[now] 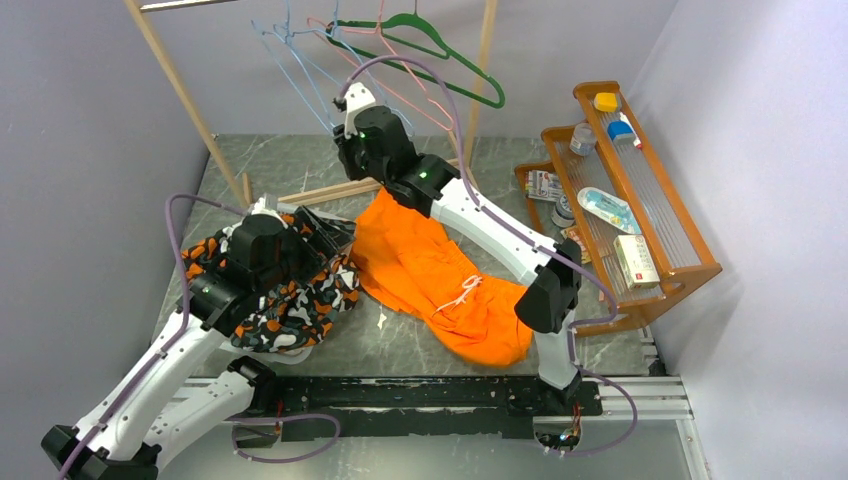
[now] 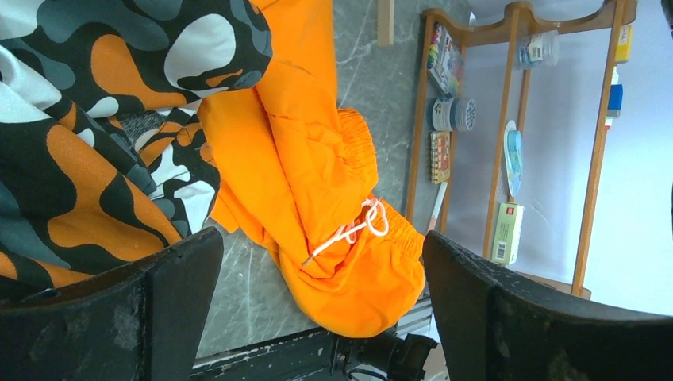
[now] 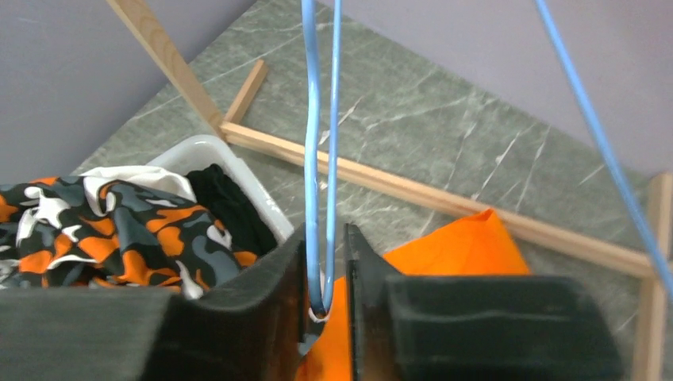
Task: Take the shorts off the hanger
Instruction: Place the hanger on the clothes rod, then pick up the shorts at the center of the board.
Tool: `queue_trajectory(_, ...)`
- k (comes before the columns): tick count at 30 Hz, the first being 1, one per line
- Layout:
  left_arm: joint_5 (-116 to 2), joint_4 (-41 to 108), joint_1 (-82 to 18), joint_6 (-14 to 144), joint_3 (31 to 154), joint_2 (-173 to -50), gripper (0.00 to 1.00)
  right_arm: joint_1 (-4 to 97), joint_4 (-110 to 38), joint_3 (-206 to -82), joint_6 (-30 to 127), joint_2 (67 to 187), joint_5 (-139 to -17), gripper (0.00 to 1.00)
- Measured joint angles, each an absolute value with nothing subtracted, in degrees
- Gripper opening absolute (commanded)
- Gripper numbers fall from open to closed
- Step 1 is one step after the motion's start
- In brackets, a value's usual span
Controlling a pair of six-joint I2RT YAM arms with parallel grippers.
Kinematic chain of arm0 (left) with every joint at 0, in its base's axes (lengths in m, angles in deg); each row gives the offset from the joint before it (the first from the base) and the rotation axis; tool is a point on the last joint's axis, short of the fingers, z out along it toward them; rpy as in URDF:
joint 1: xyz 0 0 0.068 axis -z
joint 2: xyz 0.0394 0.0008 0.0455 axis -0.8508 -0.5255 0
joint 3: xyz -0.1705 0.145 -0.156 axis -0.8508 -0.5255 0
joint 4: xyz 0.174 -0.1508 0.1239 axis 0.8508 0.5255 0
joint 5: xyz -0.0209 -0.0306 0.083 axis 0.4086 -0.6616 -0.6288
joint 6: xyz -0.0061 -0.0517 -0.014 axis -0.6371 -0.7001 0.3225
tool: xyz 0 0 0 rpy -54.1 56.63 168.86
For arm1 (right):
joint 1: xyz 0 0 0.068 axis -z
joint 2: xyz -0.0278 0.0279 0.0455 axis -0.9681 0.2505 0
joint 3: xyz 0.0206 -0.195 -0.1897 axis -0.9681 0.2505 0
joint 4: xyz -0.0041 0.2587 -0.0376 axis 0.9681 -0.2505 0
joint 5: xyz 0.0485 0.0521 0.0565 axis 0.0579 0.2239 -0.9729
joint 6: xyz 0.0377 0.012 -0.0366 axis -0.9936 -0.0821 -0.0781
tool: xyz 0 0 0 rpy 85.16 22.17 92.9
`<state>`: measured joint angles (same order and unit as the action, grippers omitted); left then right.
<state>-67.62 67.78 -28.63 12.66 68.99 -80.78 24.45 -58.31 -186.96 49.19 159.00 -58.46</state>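
The shorts [image 1: 420, 265] lie spread on the table [image 1: 390, 350] just right of the camouflage garment [image 1: 300, 295], their left edge touching it. No part can be seen draped on a hanger, so the removal looks essentially done. Their long axis runs diagonally: the leg end is beyond the camouflage garment's far right corner, and the waistband with its white drawstring [image 2: 361, 226] is nearer the arm bases and further right. The left gripper [image 2: 321, 270] hovers over the camouflage garment's right side, fingers spread wide and empty, with the shorts directly ahead of it. The right gripper [image 3: 325, 270] is raised beyond the garment above the leg end, its fingers a narrow slot apart around the blue hanger [image 3: 313, 159]. They do not pinch the wire. The left gripper looks freer for any tidying.
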Motion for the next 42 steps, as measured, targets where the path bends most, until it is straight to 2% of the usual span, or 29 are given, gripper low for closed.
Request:
queue_trajectory(4,-66.4,67.2,-28.6,13.1,68.9,-81.1,0.99,24.4,-60.5,-186.6,47.8,158.5,-59.3,0.56)
queue_trajectory(6,-65.4,66.5,-28.6,13.7,68.9,-81.3,0.99,24.6,-61.1,-184.9,47.4,156.8,-61.9,0.72)
queue_trajectory(7,-64.7,66.0,-28.6,14.1,68.9,-81.6,0.99,24.8,-61.2,-183.8,47.2,155.5,-63.6,0.76)
queue_trajectory(11,-61.6,64.1,-28.6,15.9,68.9,-83.7,0.96,25.6,-59.7,-172.0,47.4,143.4,-69.4,0.77)
queue_trajectory(15,-57.5,62.0,-28.6,17.7,68.9,-87.7,0.94,25.9,-56.3,-154.4,44.5,125.5,-69.1,0.77)
queue_trajectory(20,-54.3,59.6,-25.0,19.4,69.0,-94.7,0.95,26.2,-54.7,-130.5,33.9,106.8,-61.8,0.77)
queue_trajectory(23,-54.9,59.5,-18.9,20.2,71.2,-100.0,0.95,27.0,-59.2,-120.3,25.2,102.4,-55.1,0.82)
queue_trajectory(26,-56.0,59.3,-13.0,20.4,75.7,-106.5,0.95,29.1,-68.0,-115.5,15.8,102.1,-48.4,0.84)
queue_trajectory(29,-56.8,58.6,-9.5,20.4,78.2,-110.7,0.94,30.8,-76.9,-114.8,7.4,101.6,-41.5,0.95)
queue_trajectory(34,-56.8,56.8,-7.8,20.2,79.2,-115.6,0.94,35.3,-86.9,-116.1,0.1,98.7,-34.5,1.0)
queue_trajectory(39,-56.7,56.3,-7.4,20.2,81.7,-120.2,0.95,48.2,-85.8,-114.4,1.4,98.3,-39.4,1.0)
queue_trajectory(40,-56.7,56.2,-7.3,20.1,82.5,-121.0,0.95,50.4,-84.7,-112.7,1.6,98.3,-41.6,0.98)
queue_trajectory(42,-56.7,56.2,-7.1,20.0,83.8,-122.4,0.95,53.4,-81.8,-107.9,1.6,98.0,-47.0,0.86)
